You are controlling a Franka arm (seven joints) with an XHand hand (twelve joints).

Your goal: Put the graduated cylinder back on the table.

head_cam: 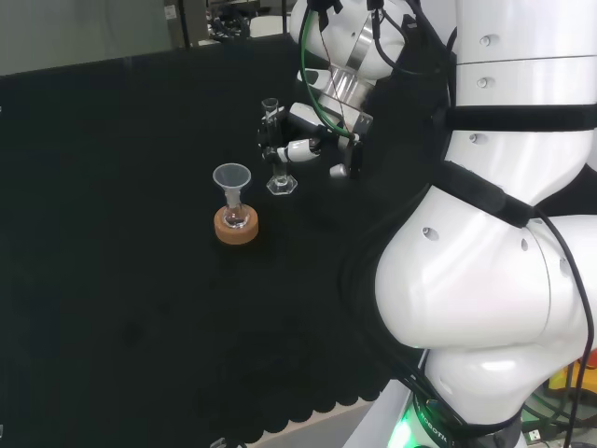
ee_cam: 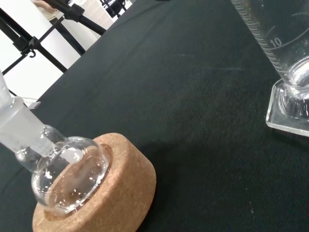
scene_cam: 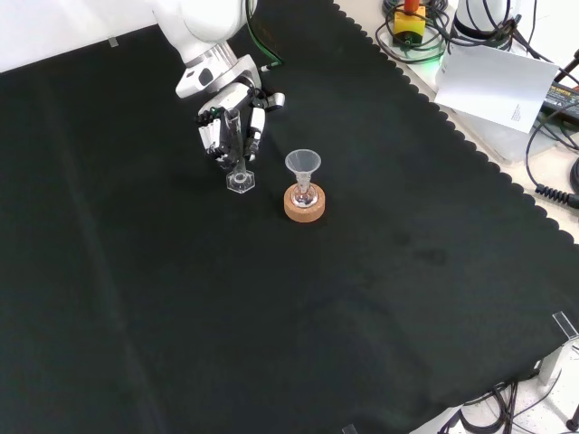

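A clear graduated cylinder stands upright with its hexagonal foot at the cloth; whether the foot touches the cloth I cannot tell. The black and white hand has its fingers curled round the cylinder's tube. In the head view the hand grips the cylinder from the right. The wrist view shows the cylinder's lower tube and foot close up.
A small round flask with a clear funnel in its neck sits on a cork ring, just right of the cylinder in the front view. White paper and cables lie off the cloth's edge.
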